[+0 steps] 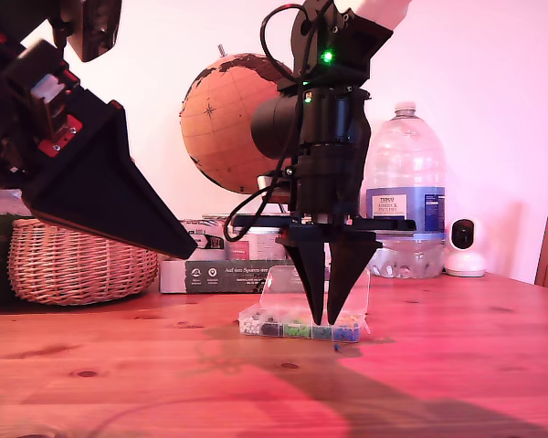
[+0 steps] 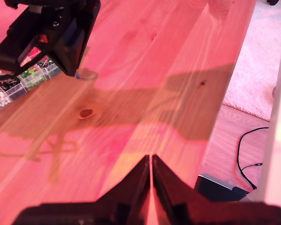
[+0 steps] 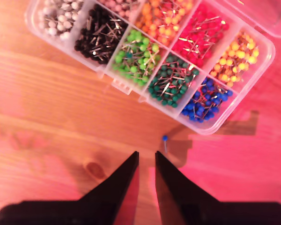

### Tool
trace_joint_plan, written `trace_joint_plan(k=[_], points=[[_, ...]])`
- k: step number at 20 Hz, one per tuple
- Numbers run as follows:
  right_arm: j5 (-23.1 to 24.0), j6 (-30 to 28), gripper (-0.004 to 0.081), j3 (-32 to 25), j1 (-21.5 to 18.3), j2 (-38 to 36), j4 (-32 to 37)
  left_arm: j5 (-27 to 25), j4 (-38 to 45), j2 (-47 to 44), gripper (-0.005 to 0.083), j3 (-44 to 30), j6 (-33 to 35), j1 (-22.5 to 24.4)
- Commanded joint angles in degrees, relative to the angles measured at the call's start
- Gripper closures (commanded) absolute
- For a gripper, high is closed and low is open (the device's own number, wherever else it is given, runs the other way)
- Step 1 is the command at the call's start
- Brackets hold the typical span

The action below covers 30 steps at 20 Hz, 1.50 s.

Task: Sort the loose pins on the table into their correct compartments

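A loose pin (image 3: 165, 138) with a blue head lies on the wooden table (image 3: 47, 117), just outside the clear box (image 3: 268, 44) beside its blue compartment (image 3: 206, 101). My second gripper (image 3: 146, 154) hovers tip-down close to this pin, narrowly open with nothing between its fingers. In the exterior view it (image 1: 327, 322) stands right in front of the box (image 1: 256, 325). The same pin (image 2: 77, 75) shows as a blue dot in the first wrist view. My first gripper (image 2: 151, 157) is shut and empty, held high over bare table, at the exterior view's left (image 1: 190, 252).
The box's lid (image 1: 283, 283) stands open behind it. Along the back are a wicker basket (image 1: 78, 260), cardboard boxes (image 1: 224, 269), a globe (image 1: 228, 119), a water bottle (image 1: 406, 196) and a white camera (image 1: 463, 246). The table edge (image 2: 214, 126) drops to floor with a cable (image 2: 246, 154).
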Motion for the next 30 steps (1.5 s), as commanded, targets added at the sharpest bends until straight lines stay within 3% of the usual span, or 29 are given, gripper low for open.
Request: trace_joint_plan(k=[1,30], points=[[-0.02,-0.17,0.0666,-0.55,-0.55,0.59,0.11,0.04,0.63,0.24,0.0797,-1.2,-0.17,-0.09],[-1.25,-1.53,0.0663,-0.55,-1.22,3.93,1.03,0.04,1.31,0.24,0.0797,-1.2,-0.17,-0.09]])
